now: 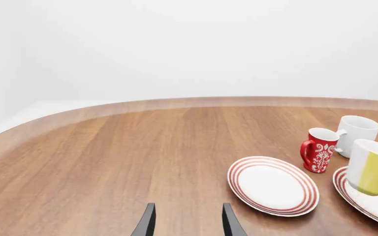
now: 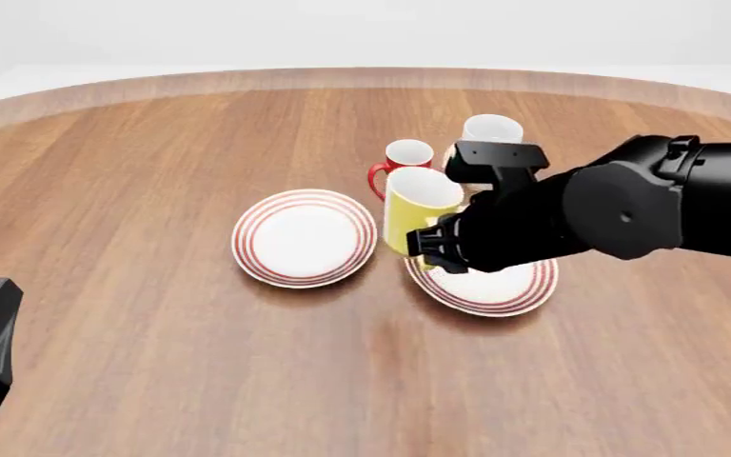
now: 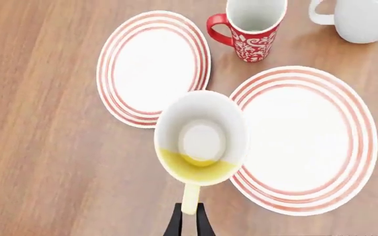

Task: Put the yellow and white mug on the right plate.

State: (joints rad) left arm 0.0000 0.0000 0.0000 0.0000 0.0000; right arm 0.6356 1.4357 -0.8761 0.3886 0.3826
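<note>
Red patterned mug (image 2: pixel 404 160), white mug (image 2: pixel 491 131), left plate (image 2: pixel 305 236), wooden table (image 2: pixel 149 190)

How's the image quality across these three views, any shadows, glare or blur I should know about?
Front view: even light, sharp, only a faint shadow under the right plate. Left wrist view: the table edge bows like lens distortion. Right wrist view: sharp, no glare, the yellow and white mug looks stretched toward the camera.

Broad wooden table (image 2: pixel 149 314) with warm reddish-brown grain, curved far edge with paler rim, plain white wall (image 1: pixel 189 44) behind, pale floor, soft even light
</note>
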